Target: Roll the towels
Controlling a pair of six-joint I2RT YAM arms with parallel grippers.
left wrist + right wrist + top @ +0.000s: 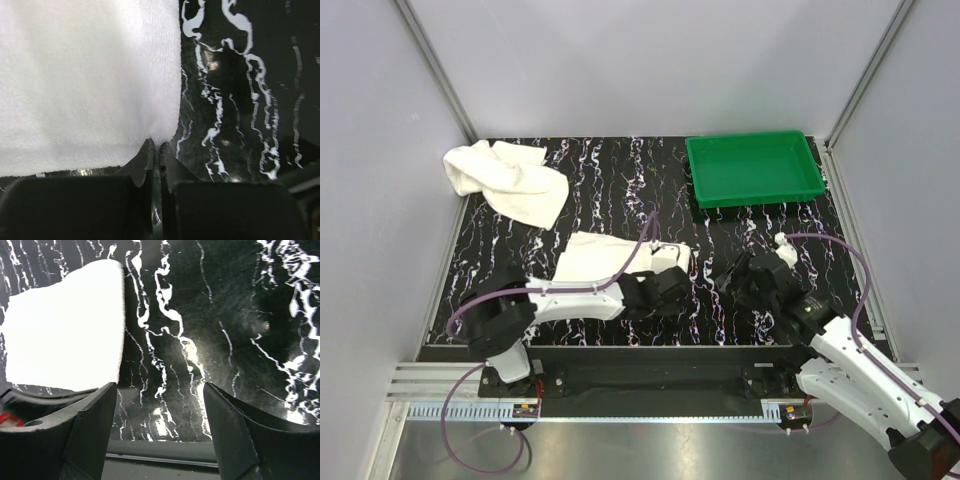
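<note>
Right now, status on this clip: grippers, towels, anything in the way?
Left gripper shut on corner of smaller towel. Right gripper open over table beside it. Larger towel crumpled far left. Green tray far right, not obstructing.

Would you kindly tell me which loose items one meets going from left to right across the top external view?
Crumpled white terry-cloth towel → flat white terry-cloth towel → rectangular green plastic tray.

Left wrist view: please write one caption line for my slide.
Left gripper closed on a white towel's corner, black marbled table beside.
</note>
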